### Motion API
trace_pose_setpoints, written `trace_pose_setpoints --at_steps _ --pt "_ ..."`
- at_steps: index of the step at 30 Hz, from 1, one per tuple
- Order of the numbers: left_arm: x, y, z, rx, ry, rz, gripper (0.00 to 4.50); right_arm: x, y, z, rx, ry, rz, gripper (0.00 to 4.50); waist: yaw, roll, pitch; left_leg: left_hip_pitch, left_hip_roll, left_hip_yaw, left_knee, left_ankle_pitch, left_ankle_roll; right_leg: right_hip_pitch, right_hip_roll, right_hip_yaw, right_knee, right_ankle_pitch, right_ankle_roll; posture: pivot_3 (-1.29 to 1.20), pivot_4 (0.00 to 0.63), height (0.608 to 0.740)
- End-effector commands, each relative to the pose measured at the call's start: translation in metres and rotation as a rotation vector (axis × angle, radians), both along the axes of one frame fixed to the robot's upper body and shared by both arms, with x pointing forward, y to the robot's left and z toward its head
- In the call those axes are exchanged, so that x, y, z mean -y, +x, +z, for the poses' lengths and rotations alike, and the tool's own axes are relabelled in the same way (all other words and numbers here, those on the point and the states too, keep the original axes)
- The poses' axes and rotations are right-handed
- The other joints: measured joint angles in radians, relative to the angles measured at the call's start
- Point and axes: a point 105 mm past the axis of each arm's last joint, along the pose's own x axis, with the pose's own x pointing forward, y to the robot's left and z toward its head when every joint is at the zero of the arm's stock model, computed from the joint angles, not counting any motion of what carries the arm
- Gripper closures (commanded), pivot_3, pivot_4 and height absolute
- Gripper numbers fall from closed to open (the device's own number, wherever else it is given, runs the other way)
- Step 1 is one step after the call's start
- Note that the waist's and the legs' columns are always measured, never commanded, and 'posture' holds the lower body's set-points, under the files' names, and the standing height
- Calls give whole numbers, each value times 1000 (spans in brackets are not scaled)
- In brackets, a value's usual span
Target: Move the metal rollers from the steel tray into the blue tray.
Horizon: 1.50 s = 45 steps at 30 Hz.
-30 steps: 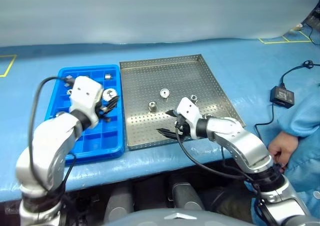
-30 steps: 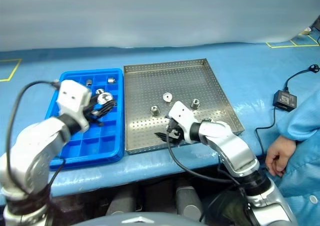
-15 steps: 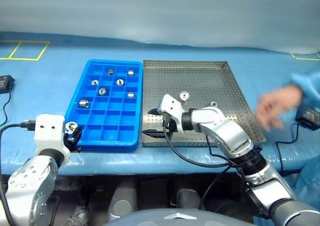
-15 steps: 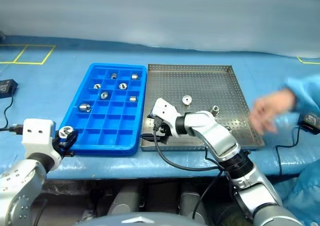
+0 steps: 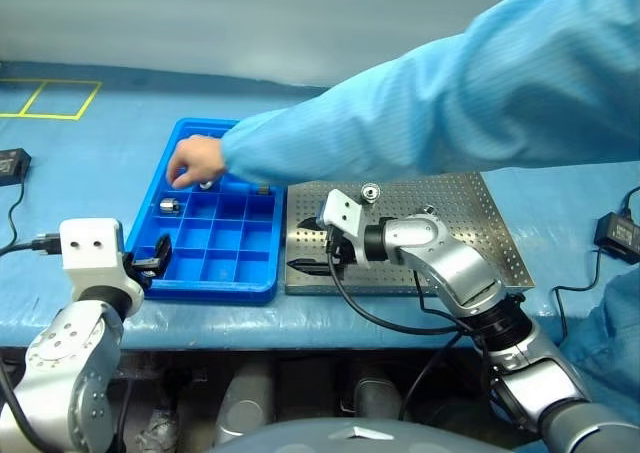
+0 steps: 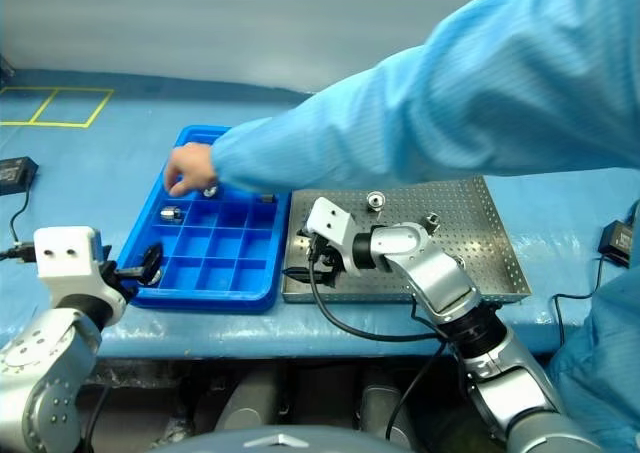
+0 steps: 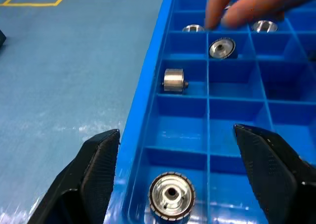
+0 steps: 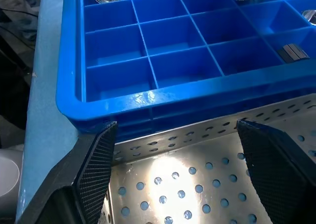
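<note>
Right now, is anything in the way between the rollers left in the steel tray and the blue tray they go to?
Yes. A person's arm reaches across above the steel tray, and the hand is down in the blue tray. A roller lies just under that sleeve.

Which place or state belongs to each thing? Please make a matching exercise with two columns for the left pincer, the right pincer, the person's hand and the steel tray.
Things:
1. left pincer
2. right pincer
3. person's hand
4. steel tray

Places or states:
A. reaching into the far compartments of the blue tray
B. open above a metal roller that lies in a near-edge compartment of the blue tray
C. open over the perforated floor, close to the blue tray's side wall
D. lying to the right of the blue tray

Pairs: 1-B, 2-C, 3-A, 4-D
</note>
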Motion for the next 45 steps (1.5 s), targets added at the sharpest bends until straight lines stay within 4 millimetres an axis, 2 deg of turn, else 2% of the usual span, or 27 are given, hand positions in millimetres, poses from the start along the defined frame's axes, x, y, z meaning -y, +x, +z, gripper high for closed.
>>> trace_pose_setpoints --at_steps 1,5,10,21,30,33,36,38,41,45 --pt "26 8 19 109 -20 -168 473 6 2 16 59 30 -36 430 -1 0 0 0 0 0 0 0 0 0 0 0 0 0 0 221 150 740" --pt "55 17 18 103 -19 -342 473 15 1 15 59 32 -90 430 -6 0 0 0 0 1 0 0 0 0 0 0 0 0 0 167 150 740" --pt "80 27 13 81 -22 -494 473 22 -2 15 60 37 -140 430 -29 0 0 0 0 1 0 0 0 0 0 0 0 0 0 105 150 740" --pt "109 54 12 62 9 -684 473 42 -5 16 86 30 -283 430 -92 0 0 0 0 3 0 0 0 0 1 1 0 0 0 -57 150 740" --pt "145 95 0 32 24 -770 473 54 -4 14 98 15 -403 430 -136 0 0 0 -1 4 1 0 0 0 1 2 1 0 0 -151 150 740" --pt "159 112 -10 -1 45 -801 473 57 -4 13 102 13 -429 430 -148 0 0 0 -1 5 1 0 0 0 2 2 1 0 0 -171 150 740" --pt "171 128 -31 -85 104 -813 473 58 -4 14 110 26 -457 430 -161 0 0 0 -1 4 1 0 0 1 2 2 1 0 0 -192 150 740" --pt "173 133 -39 -116 129 -811 473 58 -4 15 112 31 -466 430 -177 0 0 0 -2 4 1 0 0 0 2 3 1 0 0 -211 150 740" --pt "173 143 -62 -204 205 -783 473 57 -7 14 107 40 -473 430 -194 0 0 0 -1 5 0 0 0 0 2 4 1 0 1 -231 150 740" --pt "170 148 -73 -244 236 -750 473 58 -7 12 99 45 -484 430 -211 0 0 0 -1 4 0 0 0 -1 3 4 2 0 1 -238 150 740"
